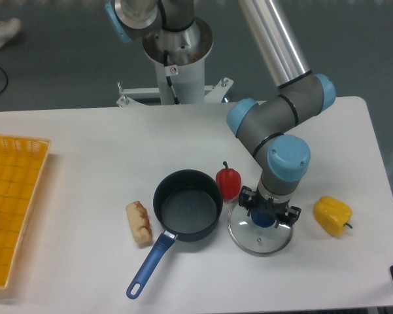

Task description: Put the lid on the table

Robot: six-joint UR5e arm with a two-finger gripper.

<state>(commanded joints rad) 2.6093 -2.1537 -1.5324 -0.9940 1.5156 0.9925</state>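
Lid (260,237) flat on table (85,144) (tool (269,216) above)

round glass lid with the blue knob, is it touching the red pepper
Cannot tell. In the fixed camera the lid's rim meets the red pepper's base, but no gap or contact shows plainly.

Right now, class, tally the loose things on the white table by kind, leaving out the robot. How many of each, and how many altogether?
Peppers: 2, red and yellow
Saucepan: 1
Glass lid: 1
Bread-like piece: 1
Yellow mesh tray: 1
Total: 6
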